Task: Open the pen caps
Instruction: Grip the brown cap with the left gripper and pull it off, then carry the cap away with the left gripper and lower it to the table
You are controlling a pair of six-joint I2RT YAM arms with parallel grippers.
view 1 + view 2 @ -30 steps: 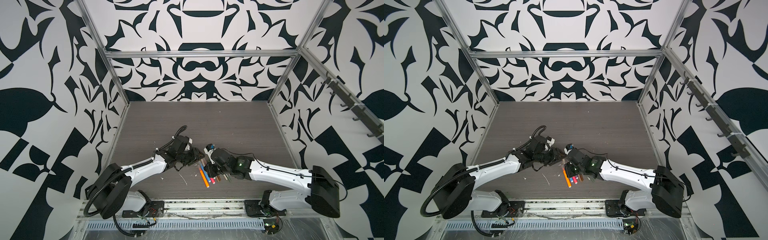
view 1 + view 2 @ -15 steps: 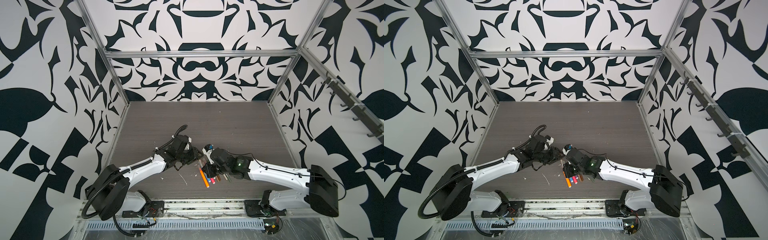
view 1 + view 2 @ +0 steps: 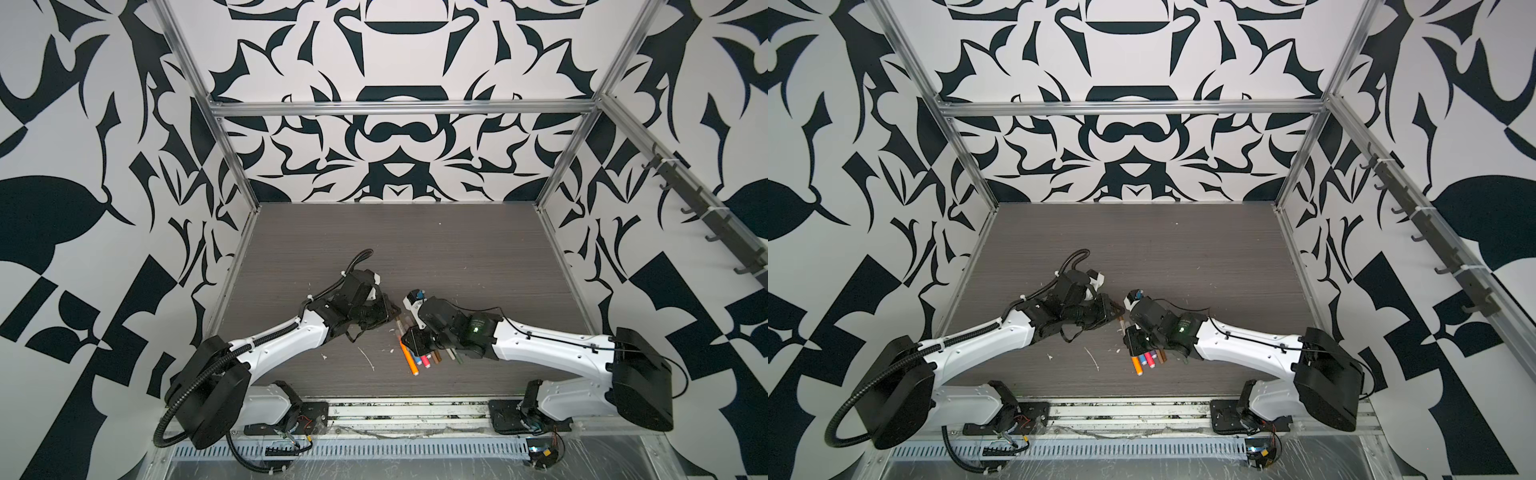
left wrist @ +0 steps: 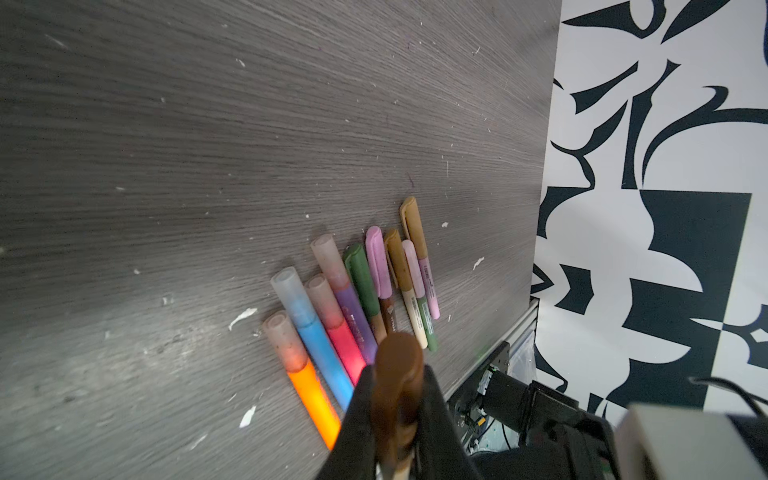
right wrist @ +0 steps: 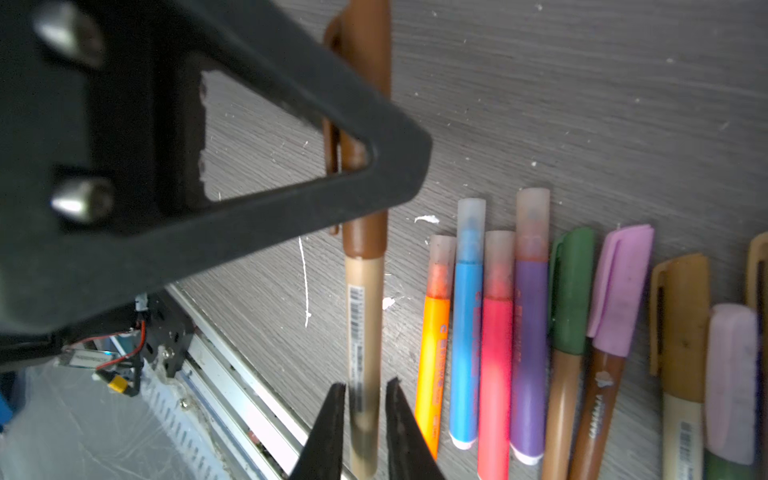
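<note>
Grey woodgrain bench (image 3: 415, 249) carries a row of pens (image 3: 419, 360) near its front edge in both top views, half hidden under the right arm (image 3: 540, 345). Their barrel ends stick out toward the front. The two arms meet just beside the row, and what passes between them is too small to read here.

In the left wrist view, the left jaws are clenched on a brown cap (image 4: 397, 374), seen almost end-on. On the bench beyond it, the row lies side by side with every cap seated: frosted ones, green, pink and tan. No loose cap shows.

In the right wrist view, the held pen (image 5: 365, 324) hangs over the bench roughly parallel to the row. Its long axis runs from the right jaws to the left jaws, with the capped end toward the left. The right jaws stand slightly parted either side of the beige barrel and seem not to pinch it. The brown cap meets the barrel with no gap, so I judge that nothing is opened yet and the whole row is left.
</note>
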